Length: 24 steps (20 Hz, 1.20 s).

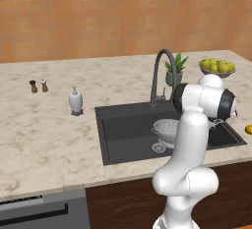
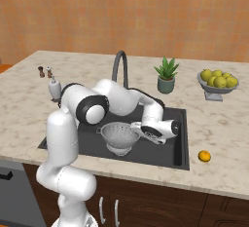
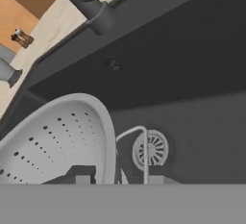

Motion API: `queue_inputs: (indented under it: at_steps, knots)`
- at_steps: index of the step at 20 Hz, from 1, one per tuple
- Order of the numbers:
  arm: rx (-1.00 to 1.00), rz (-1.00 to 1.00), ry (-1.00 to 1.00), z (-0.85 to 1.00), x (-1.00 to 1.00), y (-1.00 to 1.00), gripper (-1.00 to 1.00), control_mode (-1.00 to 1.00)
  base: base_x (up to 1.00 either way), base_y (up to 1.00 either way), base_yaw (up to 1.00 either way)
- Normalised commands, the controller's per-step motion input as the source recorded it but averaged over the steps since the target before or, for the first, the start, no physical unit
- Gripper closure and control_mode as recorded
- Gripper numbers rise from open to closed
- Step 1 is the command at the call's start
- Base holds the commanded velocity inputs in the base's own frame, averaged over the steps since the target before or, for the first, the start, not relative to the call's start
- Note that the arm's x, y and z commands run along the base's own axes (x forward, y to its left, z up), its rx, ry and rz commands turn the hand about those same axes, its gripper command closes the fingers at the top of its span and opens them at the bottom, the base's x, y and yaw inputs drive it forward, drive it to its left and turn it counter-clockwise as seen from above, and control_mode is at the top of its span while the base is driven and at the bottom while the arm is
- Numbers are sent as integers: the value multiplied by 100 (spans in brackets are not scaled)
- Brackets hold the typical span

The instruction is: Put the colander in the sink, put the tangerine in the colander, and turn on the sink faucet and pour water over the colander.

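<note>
Closest up, the two-finger gripper point(image 3: 115, 180) is open around the rim of the round silver perforated metal colander point(image 2: 119, 136), inside the dark-grey rectangular sink point(image 1: 113, 129). I'd leave it flat beside the drain, then back away gently.

Sink point(image 2: 180, 138) floor open right of the colander point(image 2: 118, 136), which sits beside the drain point(image 3: 150, 149); gooseneck faucet point(image 2: 120, 67) arches over the rear rim, potted plant point(image 2: 166, 76) crowds the back corner, table around the tangerine point(image 2: 204, 156) lies free.
</note>
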Motion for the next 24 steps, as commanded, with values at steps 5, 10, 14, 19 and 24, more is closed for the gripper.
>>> queue_inputs:
  at_steps: [5, 10, 14, 19, 24]
  knots:
    - [-8, 0, -14, -39, 10, 25, 100, -100, 0, 0, 0]
    - [-11, 0, -3, -43, 38, 2, 100, -100, 0, 0, 0]
    - [-12, 0, 0, -46, 17, 0, 100, -100, 0, 0, 0]
    - [-10, 0, 0, -40, -3, 0, 100, -100, 0, 0, 0]
    - [-2, 0, 0, -26, 0, 0, 100, -100, 0, 0, 0]
